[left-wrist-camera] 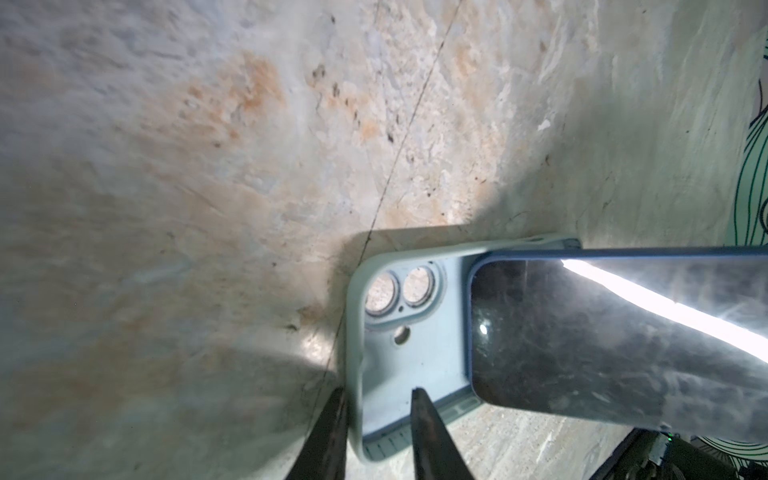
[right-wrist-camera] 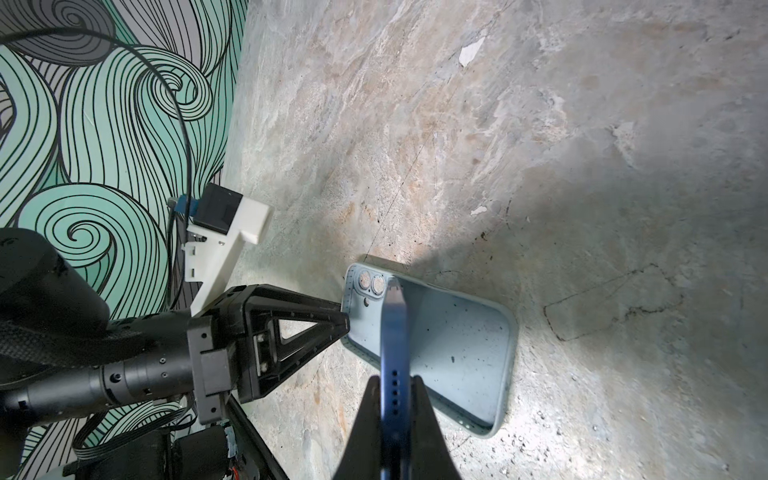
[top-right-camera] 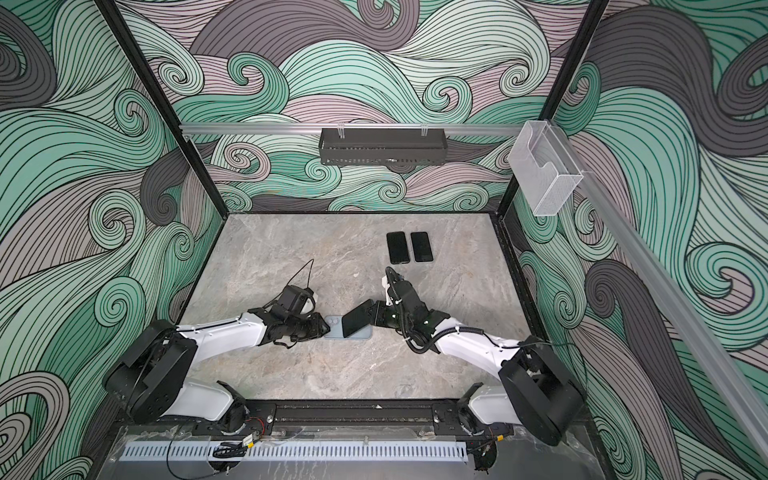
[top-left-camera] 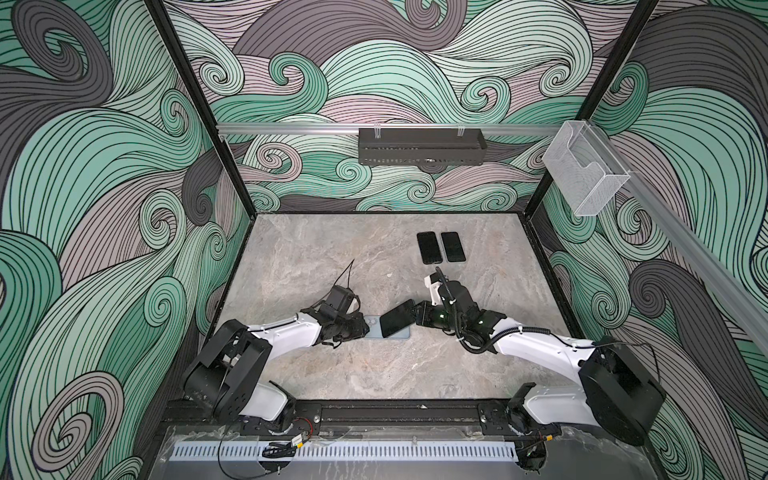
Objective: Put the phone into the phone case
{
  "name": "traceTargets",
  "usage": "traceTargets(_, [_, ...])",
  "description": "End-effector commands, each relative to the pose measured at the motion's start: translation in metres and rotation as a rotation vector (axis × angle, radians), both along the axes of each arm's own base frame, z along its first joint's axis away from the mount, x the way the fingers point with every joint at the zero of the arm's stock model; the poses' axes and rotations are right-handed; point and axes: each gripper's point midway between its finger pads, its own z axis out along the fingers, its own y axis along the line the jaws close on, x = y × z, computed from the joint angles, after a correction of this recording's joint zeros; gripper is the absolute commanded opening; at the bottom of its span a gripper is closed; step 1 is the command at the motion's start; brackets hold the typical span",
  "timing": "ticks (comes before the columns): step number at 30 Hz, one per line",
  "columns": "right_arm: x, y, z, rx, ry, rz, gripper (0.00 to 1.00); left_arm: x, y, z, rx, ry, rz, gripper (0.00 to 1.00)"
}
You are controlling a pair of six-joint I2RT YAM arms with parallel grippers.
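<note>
The light blue phone case (top-left-camera: 372,323) (top-right-camera: 334,324) lies open side up at the table's front middle, camera holes toward the left arm. My left gripper (top-left-camera: 365,328) (left-wrist-camera: 376,390) stands astride its short end wall, jaws narrowed; the outer finger (left-wrist-camera: 334,415) is against the wall and the inner finger (left-wrist-camera: 419,415) stands inside over the case (left-wrist-camera: 415,353) floor, a gap showing. My right gripper (top-left-camera: 415,313) (right-wrist-camera: 395,382) is shut on the bottom end of the blue-edged phone (top-left-camera: 397,318) (right-wrist-camera: 394,332). The phone (left-wrist-camera: 602,332) (top-right-camera: 357,318) hangs slanted over the case (right-wrist-camera: 457,345), dark screen up.
Two black phones (top-left-camera: 429,247) (top-left-camera: 453,246) lie side by side behind the right arm. A small white scrap (top-left-camera: 389,274) lies on the marble table. On the back wall hangs a black tray (top-left-camera: 422,145), and on the right side rail a clear holder (top-left-camera: 586,170).
</note>
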Motion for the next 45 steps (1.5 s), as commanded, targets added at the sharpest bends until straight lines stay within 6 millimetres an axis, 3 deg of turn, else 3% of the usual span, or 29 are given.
traceTargets(1, [0.004,0.003,0.003,0.037,-0.016,-0.023,0.00,0.008,-0.011,0.010,-0.058,-0.015,-0.005,0.26])
traceTargets(21, [0.006,0.013,-0.009,0.051,0.020,-0.006,0.00,0.011,-0.018,0.010,-0.100,-0.008,0.006,0.26])
traceTargets(27, [0.007,0.015,-0.017,0.043,0.047,-0.007,0.00,0.016,-0.018,0.010,-0.096,-0.019,0.017,0.41])
traceTargets(45, [0.001,0.021,-0.046,0.034,0.164,0.001,0.00,0.019,-0.014,0.007,-0.075,-0.032,0.032,0.44])
